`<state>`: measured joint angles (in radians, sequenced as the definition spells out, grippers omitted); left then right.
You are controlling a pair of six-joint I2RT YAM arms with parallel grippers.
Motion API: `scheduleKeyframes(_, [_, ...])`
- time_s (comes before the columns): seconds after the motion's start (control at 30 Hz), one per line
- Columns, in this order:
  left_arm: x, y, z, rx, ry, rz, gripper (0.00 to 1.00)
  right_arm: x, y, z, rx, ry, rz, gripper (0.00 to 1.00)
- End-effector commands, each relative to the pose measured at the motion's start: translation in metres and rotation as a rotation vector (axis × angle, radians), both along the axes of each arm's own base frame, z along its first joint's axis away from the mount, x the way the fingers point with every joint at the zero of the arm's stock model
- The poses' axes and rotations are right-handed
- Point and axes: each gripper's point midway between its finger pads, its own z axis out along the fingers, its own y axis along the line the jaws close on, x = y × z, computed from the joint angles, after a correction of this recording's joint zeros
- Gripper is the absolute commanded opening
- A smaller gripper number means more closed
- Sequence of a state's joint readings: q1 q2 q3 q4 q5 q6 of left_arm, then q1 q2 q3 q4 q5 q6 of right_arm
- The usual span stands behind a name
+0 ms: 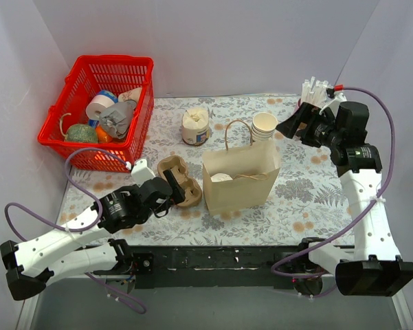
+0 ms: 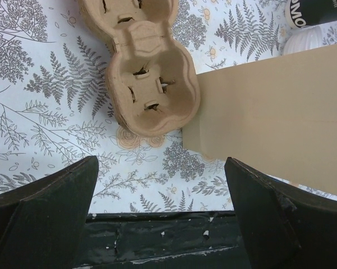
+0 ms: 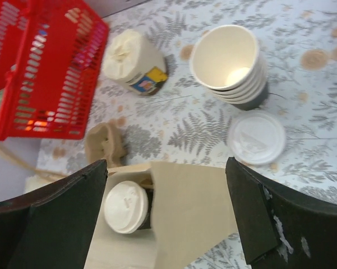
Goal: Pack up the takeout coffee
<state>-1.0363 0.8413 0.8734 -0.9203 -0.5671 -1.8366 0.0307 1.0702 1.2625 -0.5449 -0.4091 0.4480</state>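
The takeout coffee (image 1: 221, 177), a white paper cup with a flat white lid, stands inside the open brown paper bag (image 1: 242, 180) at mid table. In the right wrist view the cup's lid (image 3: 125, 206) shows down in the bag (image 3: 202, 218). My right gripper (image 1: 292, 125) is open and empty, raised behind and to the right of the bag. My left gripper (image 1: 170, 187) is open and empty, low over the table left of the bag (image 2: 269, 123), near the front edge (image 2: 161, 168).
A cardboard cup carrier (image 1: 179, 177) lies left of the bag (image 2: 151, 84). A stack of lidless cups (image 1: 264, 125) (image 3: 230, 61), a loose lid (image 3: 257, 137) and a cream jar (image 1: 195, 126) stand behind it. A red basket (image 1: 139, 130) is back left.
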Motion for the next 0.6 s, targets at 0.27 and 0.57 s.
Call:
scheduleKeyframes(0.27, [-0.008,0.000,-0.017,0.010,0.074,0.013,0.98,-0.006,-0.088,-0.119,-0.327,0.142,-0.374,0.98])
scheduleKeyframes(0.57, [-0.015,0.012,-0.028,0.014,0.107,0.056,0.98,-0.040,-0.119,-0.160,-0.398,0.144,-0.539,0.98])
